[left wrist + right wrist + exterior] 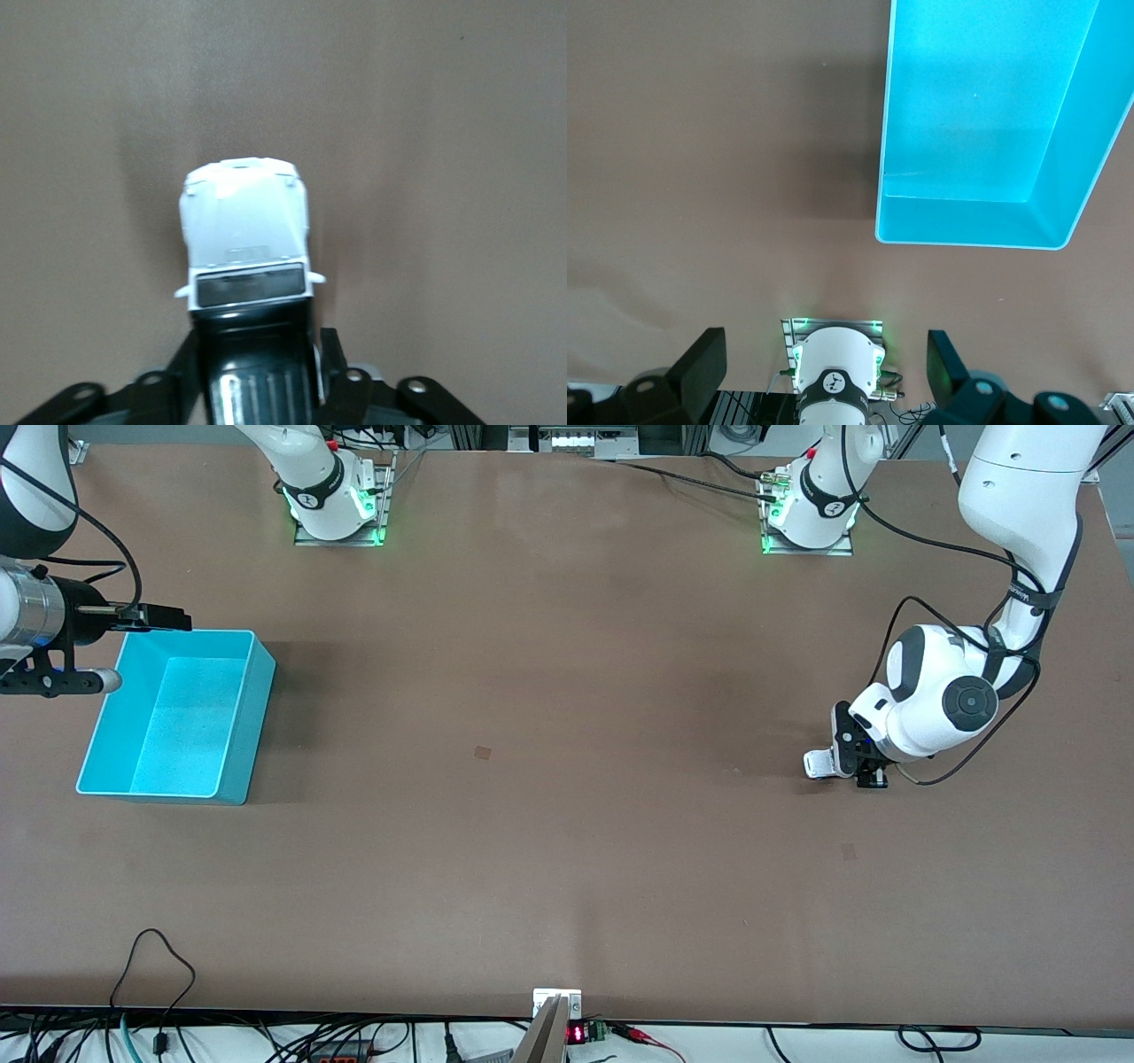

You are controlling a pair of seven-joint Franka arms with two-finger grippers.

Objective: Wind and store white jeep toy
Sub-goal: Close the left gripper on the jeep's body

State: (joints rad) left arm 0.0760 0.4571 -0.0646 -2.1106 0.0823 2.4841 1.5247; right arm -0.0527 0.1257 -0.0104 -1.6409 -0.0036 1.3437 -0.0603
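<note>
— Where is the white jeep toy (245, 232)?

— On the tabletop (567, 779) at the left arm's end. My left pincer (257, 376) is closing on it.

— And the right pincer (824, 372)?

— It waits, fingers apart, above the turquoise bin (244, 717). Winding and storing are not yet done.

Between the left claw (842, 766), closing on the white jeep toy (245, 228) on the counter (567, 797), and the right claw (164, 617) lies bare brown surface. Just under the right claw, the turquoise bin (237, 717) (walls upright) is the only obstacle.
</note>
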